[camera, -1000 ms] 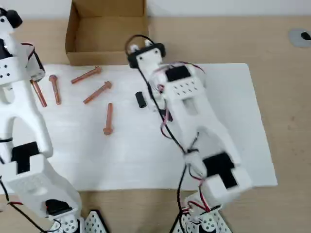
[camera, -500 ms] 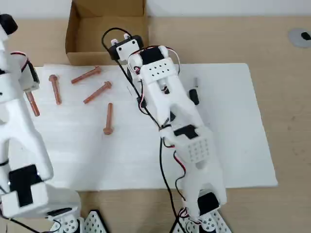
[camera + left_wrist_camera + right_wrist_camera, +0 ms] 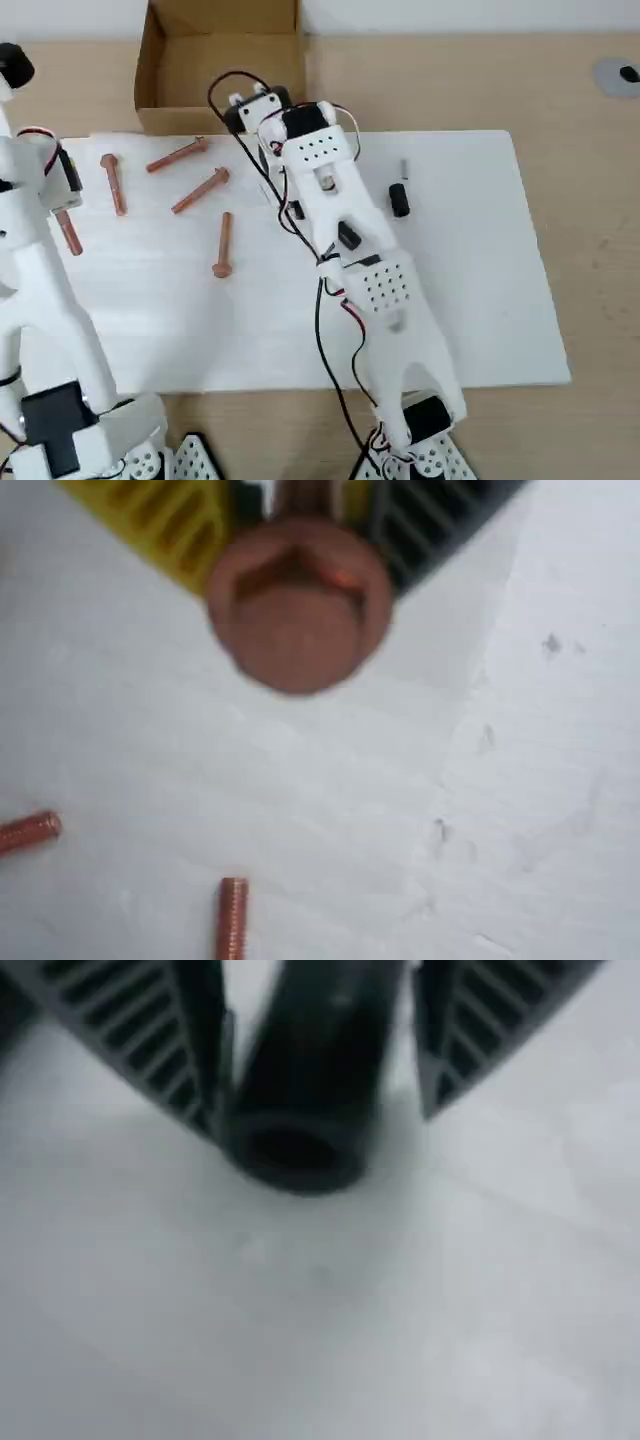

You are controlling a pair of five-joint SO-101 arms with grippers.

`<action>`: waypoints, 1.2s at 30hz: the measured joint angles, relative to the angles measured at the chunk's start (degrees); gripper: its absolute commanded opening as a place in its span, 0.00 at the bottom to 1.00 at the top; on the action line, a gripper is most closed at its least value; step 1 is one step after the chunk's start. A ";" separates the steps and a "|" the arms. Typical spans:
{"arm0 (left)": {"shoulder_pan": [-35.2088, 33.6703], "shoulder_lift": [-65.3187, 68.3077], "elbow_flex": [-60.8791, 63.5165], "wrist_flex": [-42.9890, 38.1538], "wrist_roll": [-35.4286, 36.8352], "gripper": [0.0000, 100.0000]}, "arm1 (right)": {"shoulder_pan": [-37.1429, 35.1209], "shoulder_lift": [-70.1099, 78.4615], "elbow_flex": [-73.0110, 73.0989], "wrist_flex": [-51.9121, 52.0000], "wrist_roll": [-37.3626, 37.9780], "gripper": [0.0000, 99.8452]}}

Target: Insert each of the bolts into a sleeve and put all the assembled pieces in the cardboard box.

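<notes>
One bolt (image 3: 298, 630) is clamped by its shank in the left gripper (image 3: 300, 575), over the left edge of the mat (image 3: 470, 300). Well to its right, the right gripper (image 3: 320, 1110) straddles a sleeve (image 3: 305, 1050), jaws not closed, with a gap on one side.

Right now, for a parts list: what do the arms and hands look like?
Left arm and right arm: white shells, black motors, red and black cables. Left hand: ribbed, one finger yellow, one black. Right hand: ribbed, dark.
</notes>
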 measured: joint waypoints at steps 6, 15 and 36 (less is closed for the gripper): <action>0.00 -2.64 3.60 -0.53 0.00 0.01 | 0.00 1.58 -1.41 0.26 0.00 0.16; 0.00 -3.60 4.75 -0.53 0.00 0.01 | -0.09 1.67 -2.20 3.78 0.00 0.16; 0.00 -3.60 4.75 -0.53 0.00 0.01 | -0.62 1.32 -0.70 4.22 0.00 0.01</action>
